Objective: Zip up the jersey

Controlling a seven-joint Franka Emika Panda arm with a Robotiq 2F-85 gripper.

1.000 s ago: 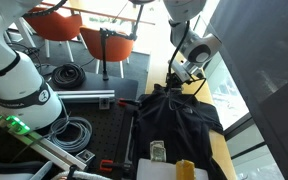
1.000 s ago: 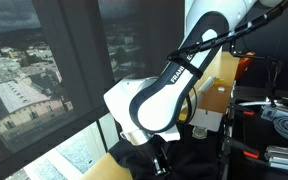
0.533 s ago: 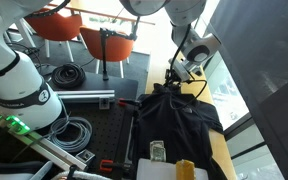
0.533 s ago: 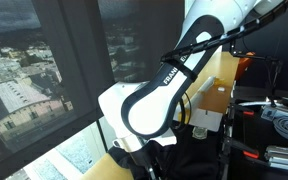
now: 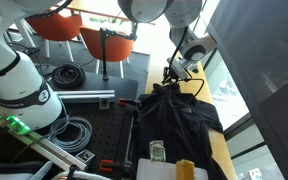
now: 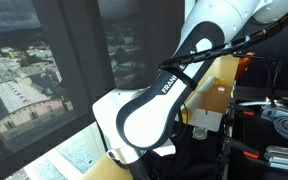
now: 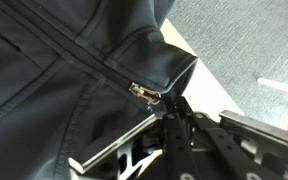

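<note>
1. We saw the jersey spread flat on the table with its front up and its collar toward the far end. We judged that laying it this way kept the zip line straight and within the arm's reach.
2. In the wrist view the jersey filled the upper left. A closed row of zip teeth ran diagonally down to the silver slider, which sat near the top edge of the collar. From that we judged the zip was almost fully drawn up.
3. The gripper came in from the bottom of that view, its fingertips just beside the slider, below it and to its right. The fingers looked close together. We could not tell whether they were pinching the pull tab or only resting next to it.
4. In an exterior view the gripper hung low over the collar end of the garment and tilted toward it. We read this as keeping any pull in line with the zip.
5. In an exterior view the bottom edge cut off part of the gripper, and only a dark strip of fabric showed beside it.
</note>
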